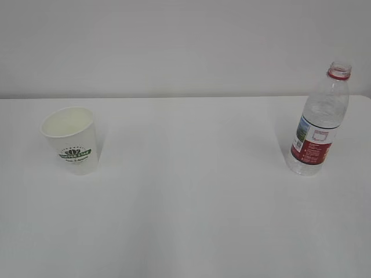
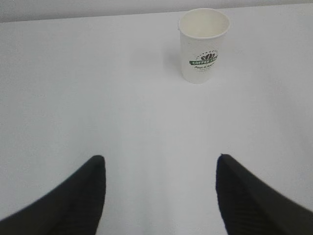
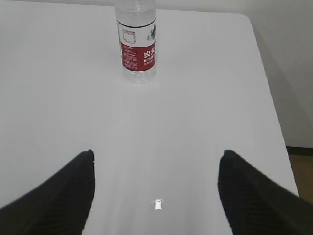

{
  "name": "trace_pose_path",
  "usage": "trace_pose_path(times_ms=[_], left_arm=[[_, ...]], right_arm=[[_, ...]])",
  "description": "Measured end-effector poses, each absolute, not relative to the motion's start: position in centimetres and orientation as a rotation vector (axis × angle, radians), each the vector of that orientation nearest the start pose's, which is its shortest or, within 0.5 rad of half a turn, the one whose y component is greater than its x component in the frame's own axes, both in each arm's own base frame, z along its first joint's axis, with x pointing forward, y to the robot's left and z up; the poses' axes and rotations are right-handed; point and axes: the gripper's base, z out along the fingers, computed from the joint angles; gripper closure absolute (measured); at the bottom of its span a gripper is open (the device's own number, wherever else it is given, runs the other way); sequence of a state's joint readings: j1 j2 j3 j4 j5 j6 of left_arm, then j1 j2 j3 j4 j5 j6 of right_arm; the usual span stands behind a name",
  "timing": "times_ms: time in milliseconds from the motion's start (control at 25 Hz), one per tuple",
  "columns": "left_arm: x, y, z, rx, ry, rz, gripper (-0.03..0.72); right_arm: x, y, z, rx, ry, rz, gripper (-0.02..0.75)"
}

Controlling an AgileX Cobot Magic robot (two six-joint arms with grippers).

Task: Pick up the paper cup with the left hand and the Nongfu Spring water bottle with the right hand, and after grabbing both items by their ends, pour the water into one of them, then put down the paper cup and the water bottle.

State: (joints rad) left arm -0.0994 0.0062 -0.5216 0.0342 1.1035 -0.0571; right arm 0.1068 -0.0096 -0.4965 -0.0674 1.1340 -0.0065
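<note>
The white paper cup (image 1: 72, 140) with a dark green logo stands upright on the left of the white table (image 1: 191, 191), mouth open. In the left wrist view the cup (image 2: 203, 45) is far ahead and right of centre, well beyond my left gripper (image 2: 160, 159), whose black fingers stand wide open on nothing. The clear Nongfu Spring water bottle (image 1: 320, 120) with a red neck ring and no cap stands upright at the right. My right gripper (image 3: 156, 154) is open and empty, with the bottle (image 3: 137, 43) far ahead and slightly left. Neither arm shows in the exterior view.
The table's right edge (image 3: 274, 112) runs close beside the bottle, with floor beyond it. A small white speck (image 3: 157, 204) lies on the table between the right fingers. A pale wall (image 1: 185, 46) backs the table.
</note>
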Motion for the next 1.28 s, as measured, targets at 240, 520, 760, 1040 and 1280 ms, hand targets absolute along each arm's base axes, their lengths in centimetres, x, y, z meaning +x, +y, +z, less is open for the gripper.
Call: trace_pose_path(times_ms=[240,520,760,1040,1280], left_arm=[[0.1,0.3,28.0,0.043,2.124,-0.044,0.184],[1.4,0.3,28.0,0.047,2.197,-0.028,0.185],[1.4,0.2,28.0,0.047,2.202,-0.028,0.201],[2.2,0.2,27.9,0.05,2.248,-0.013,0.213],[2.9,0.3,27.9,0.053,2.286,0.01,0.213]], right_arm=[[-0.9,-0.7,27.2,-0.105,2.102,-0.026,0.149],[-0.2,-0.7,29.0,-0.076,1.919,-0.02,0.149],[1.9,-0.5,29.4,-0.067,1.973,-0.013,0.149],[3.2,-0.3,30.3,-0.057,1.906,0.005,0.149],[4.3,-0.1,30.9,-0.045,1.86,0.02,0.149]])
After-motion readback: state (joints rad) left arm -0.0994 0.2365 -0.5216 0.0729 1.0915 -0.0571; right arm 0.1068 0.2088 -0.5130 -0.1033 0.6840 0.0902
